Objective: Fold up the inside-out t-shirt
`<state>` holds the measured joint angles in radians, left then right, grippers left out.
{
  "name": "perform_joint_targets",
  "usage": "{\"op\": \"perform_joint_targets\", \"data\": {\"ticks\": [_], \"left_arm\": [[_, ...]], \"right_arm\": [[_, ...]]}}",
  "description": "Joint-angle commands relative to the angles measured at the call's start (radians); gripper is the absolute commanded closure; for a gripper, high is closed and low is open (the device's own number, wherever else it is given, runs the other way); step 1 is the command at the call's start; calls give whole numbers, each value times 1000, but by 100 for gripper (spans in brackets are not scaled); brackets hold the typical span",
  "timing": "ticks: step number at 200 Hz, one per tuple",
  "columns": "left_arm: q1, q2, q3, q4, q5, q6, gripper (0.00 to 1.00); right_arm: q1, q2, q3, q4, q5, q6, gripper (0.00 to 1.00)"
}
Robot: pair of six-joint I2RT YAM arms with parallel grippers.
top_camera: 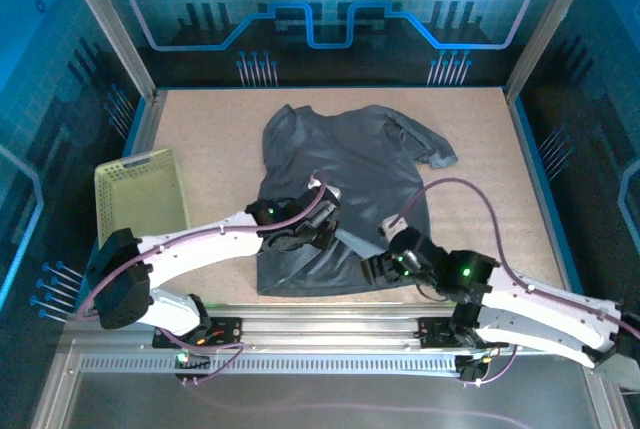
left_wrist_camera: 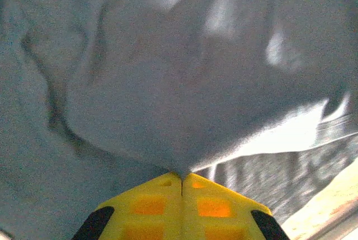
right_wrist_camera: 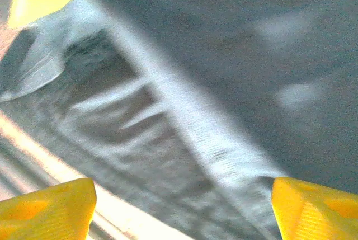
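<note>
A speckled tan table (top_camera: 210, 119) sits inside a booth with blue-lit panel walls. The dark slate-grey t-shirt (top_camera: 340, 169) is spread across the middle of it. Its bottom hem (top_camera: 300, 284) is towards my bases, and 1 short sleeve (top_camera: 435, 149) sticks out to the right. A pale yellow-green mesh basket (top_camera: 140, 189) rests at the table's left edge, apart from the shirt.

My left gripper (top_camera: 318, 234) is raised above the lower half of the shirt. In the left wrist view its 2 yellow fingers (left_wrist_camera: 151, 206) press flat together, and a ridge of the t-shirt (left_wrist_camera: 168, 83) rises straight out of the seam between their tips, so the left gripper (left_wrist_camera: 182, 175) has a pinch of fabric clamped.

My right gripper (top_camera: 372, 269) is low over the shirt's near right part, close to the left one. In the right wrist view its yellow fingers (right_wrist_camera: 316, 209) stand wide apart with nothing between them but air. Below the right gripper (right_wrist_camera: 180, 195) lie the t-shirt (right_wrist_camera: 268, 55) and a paler stitched band (right_wrist_camera: 190, 117) of it running diagonally. Whether the fingertips touch the cloth I cannot tell.
</note>
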<state>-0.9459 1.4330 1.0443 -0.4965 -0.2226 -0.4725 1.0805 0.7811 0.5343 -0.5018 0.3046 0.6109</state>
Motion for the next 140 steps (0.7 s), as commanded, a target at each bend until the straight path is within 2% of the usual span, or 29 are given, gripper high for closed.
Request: {"op": "perform_joint_targets", "data": {"ticks": [1,13,50,101,140], "left_arm": [[29,8,74,74,110,-19,100],[44,12,99,85,123,-18,100],[83,19,172,86,172,1,100],[111,-3,211,64,182,32,100],[117,-28,224,50,181,51,100]], "right_arm": [[156,74,-19,256,34,11,18],[195,146,-20,334,31,-7,17],[197,316,-52,552,-1,-26,17],[13,428,-82,650,-200,-1,17],[-34,556,-3,642,-273,-32,18]]}}
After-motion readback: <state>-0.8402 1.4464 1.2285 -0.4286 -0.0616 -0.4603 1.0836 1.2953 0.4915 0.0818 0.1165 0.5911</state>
